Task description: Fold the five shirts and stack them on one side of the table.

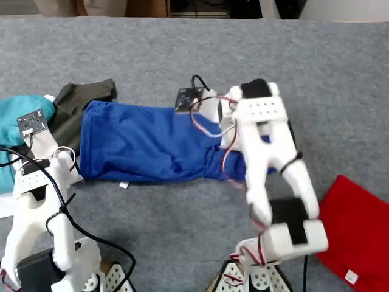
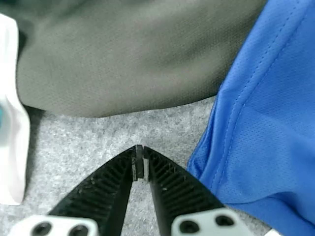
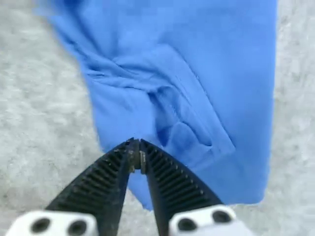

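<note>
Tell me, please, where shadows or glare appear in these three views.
High view: even light, no glare. Left wrist view: a dark shadow beneath the edge of the olive shirt. Right wrist view: soft shading in the folds of the blue shirt.

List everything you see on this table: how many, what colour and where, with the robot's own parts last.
blue shirt: one, blue, spread across the middle of the table
dark shirt: one, dark olive, by the blue shirt's left end
teal shirt: one, teal, at the left edge
red shirt: one, red, at the near right corner
white item: one, white, beside the dark shirt
table: one, grey
left arm: one, white, near left
right arm: one, white, over the blue shirt
left tool: one, black, shut, over bare table
right tool: one, black, shut, at the blue shirt's edge
</note>
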Robot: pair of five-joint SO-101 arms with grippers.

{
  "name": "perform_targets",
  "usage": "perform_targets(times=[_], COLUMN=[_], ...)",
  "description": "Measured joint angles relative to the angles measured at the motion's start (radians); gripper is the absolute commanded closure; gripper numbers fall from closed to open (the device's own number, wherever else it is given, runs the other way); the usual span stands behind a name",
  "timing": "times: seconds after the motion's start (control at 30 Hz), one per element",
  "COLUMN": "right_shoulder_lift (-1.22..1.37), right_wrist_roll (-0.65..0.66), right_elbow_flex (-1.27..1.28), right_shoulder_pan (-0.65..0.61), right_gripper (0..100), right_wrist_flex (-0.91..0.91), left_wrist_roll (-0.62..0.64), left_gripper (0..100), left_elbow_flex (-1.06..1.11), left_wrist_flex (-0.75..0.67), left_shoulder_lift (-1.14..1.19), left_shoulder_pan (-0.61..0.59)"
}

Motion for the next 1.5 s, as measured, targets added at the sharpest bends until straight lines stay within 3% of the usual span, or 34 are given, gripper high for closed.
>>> perform_targets(times=[0.17, 0.77, 1.23, 1.5], right_shoulder_lift=[-0.087, 0.158, 0.295, 0.295], right_wrist_roll=[-0.04, -0.048, -0.1, -0.1], right_elbow_flex=[0.163, 0.259, -0.031, -0.061], right_shoulder_pan=[-0.117, -0.043, -0.135, -0.133], right_gripper=[99.0, 99.0, 99.0, 99.0], right_wrist_flex=[-0.074, -0.364, -0.328, -0.328], left_wrist_roll=[0.0, 0.0, 0.0, 0.0], left_gripper=[98, 98, 98, 98], left_elbow_flex=[0.0, 0.0, 0.0, 0.0], left_wrist_flex=[0.0, 0.0, 0.0, 0.0], left_shoulder_lift=[0.0, 0.0, 0.0, 0.0], left_shoulder_pan=[0.0, 0.0, 0.0, 0.0])
